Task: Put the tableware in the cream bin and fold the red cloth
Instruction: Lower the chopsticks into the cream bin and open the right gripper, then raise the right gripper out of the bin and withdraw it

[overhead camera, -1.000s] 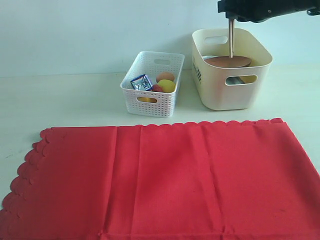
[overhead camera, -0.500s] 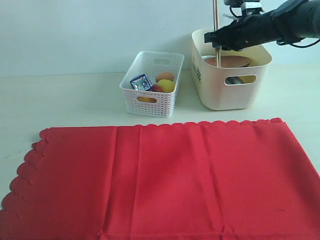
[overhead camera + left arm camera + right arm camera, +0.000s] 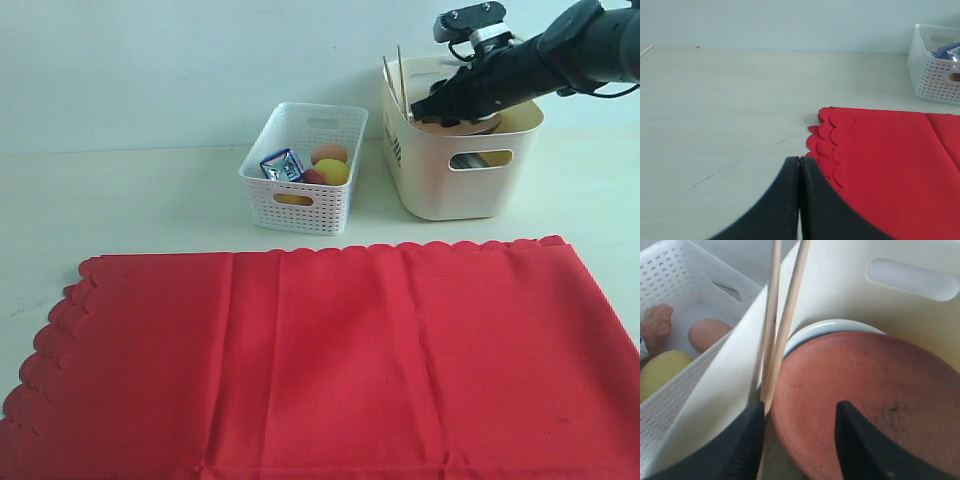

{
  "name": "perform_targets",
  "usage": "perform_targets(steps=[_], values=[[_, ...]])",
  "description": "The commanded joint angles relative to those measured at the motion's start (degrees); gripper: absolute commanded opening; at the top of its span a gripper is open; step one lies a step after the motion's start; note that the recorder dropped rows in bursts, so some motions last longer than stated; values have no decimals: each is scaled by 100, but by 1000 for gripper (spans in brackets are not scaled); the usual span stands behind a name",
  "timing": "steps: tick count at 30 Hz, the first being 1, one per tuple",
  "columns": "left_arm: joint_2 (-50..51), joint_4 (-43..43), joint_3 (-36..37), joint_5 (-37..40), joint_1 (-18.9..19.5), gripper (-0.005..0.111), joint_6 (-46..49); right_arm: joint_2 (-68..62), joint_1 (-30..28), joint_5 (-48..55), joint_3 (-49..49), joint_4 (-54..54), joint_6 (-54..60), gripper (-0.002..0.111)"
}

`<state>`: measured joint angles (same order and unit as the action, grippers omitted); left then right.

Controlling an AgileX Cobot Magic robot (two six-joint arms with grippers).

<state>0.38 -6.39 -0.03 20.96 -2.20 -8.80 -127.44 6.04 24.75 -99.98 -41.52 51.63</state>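
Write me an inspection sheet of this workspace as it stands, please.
Surface: pale table, faint scuff marks.
Job's things: red cloth lies flat, not folded. The cream bin holds a brown plate over a pale bowl; two chopsticks lean on its inner wall.
Clutter: white basket with an egg, a lemon and a blue packet.
Grippers: left gripper is shut and empty, held up above the table. Right gripper is open inside the bin, above the plate.
Cables: nothing seen on the table.
Surroundings: plain pale wall.
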Motion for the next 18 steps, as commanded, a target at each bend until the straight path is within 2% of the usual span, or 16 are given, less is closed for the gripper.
perform_targets(steps=[1,5,9,14,18], values=[[-38,-5,3,-55,24,0,-13,465,-20,121,-46,154,-400,48],[-38,-5,3,-55,24,0,-13,886,-20,410,-46,336,-883,48],[-38,-5,3,-55,24,0,-13,1323,-20,884,-46,1222,-1842,44],[-38,-5,3,-55,24,0,-13,1982,-20,1757,-46,2259,-2914,24],[-38,-5,3,-55,24,0,-13,2472,-20,2591,-36,2358,-2927,6]])
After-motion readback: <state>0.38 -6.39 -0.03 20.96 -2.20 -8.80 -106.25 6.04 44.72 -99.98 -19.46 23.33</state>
